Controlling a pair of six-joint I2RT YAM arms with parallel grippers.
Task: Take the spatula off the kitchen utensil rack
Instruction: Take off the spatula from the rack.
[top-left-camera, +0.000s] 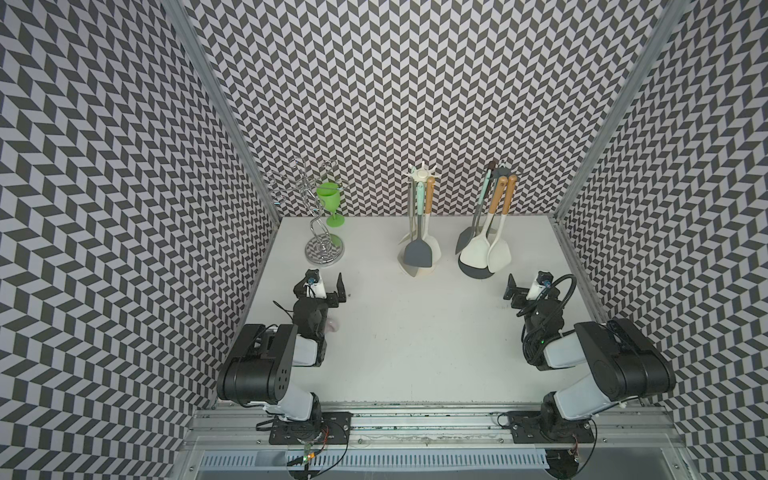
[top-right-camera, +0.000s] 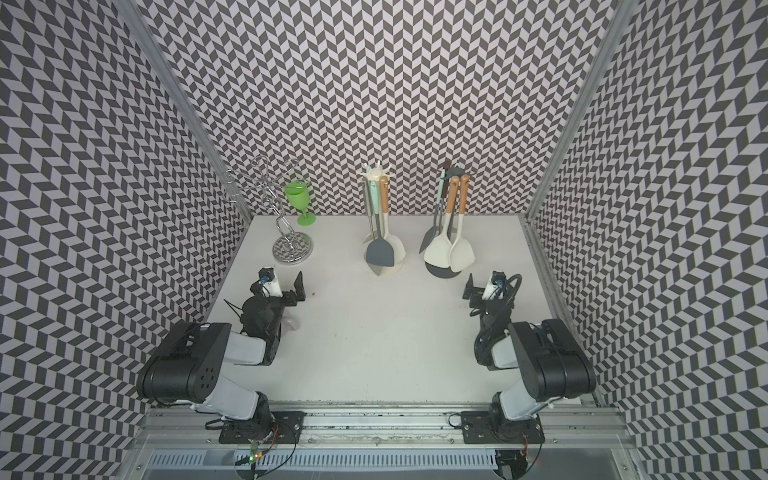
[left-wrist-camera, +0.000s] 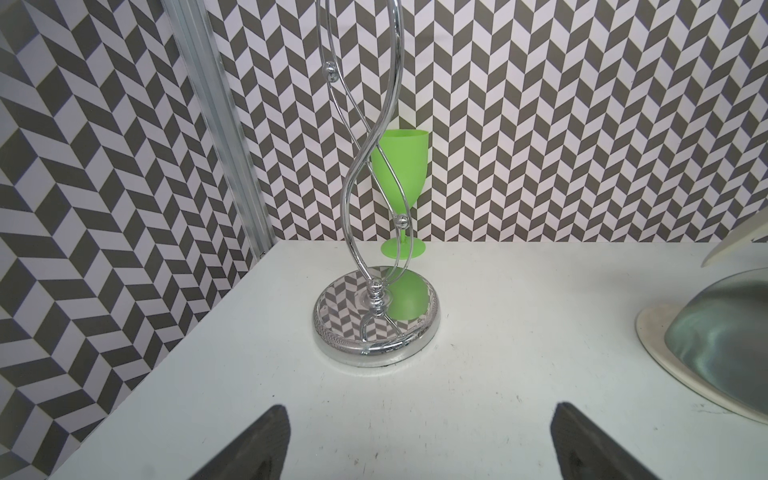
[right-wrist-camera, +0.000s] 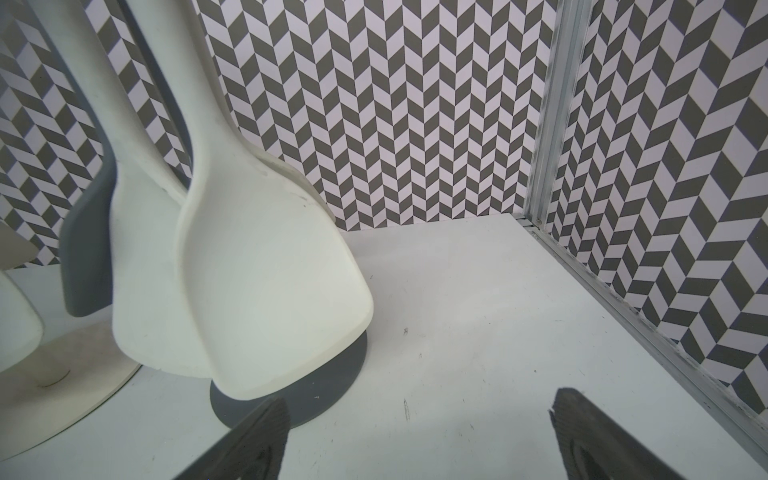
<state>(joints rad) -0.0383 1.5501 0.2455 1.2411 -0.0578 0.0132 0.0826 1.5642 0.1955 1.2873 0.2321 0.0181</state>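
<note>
Two utensil racks stand at the back in both top views. The cream rack (top-left-camera: 420, 173) holds a grey spatula (top-left-camera: 417, 253) among other utensils. The dark rack (top-left-camera: 473, 271) holds white wooden-handled spatulas (top-left-camera: 498, 251). My right gripper (top-left-camera: 527, 286) is open just in front of the dark rack; in the right wrist view the nearest white spatula blade (right-wrist-camera: 270, 291) hangs over the rack's dark base (right-wrist-camera: 332, 386), close to one fingertip (right-wrist-camera: 270, 419). My left gripper (top-left-camera: 324, 284) is open, with nothing between its fingers, and faces the chrome stand.
A chrome wire stand (left-wrist-camera: 376, 324) rises in front of the left gripper (left-wrist-camera: 419, 415), and a green goblet (left-wrist-camera: 401, 174) stands behind it by the back wall. The cream rack's base (left-wrist-camera: 665, 353) lies beside it. Patterned walls and a metal rail (right-wrist-camera: 623, 299) bound the white table (top-left-camera: 415, 332).
</note>
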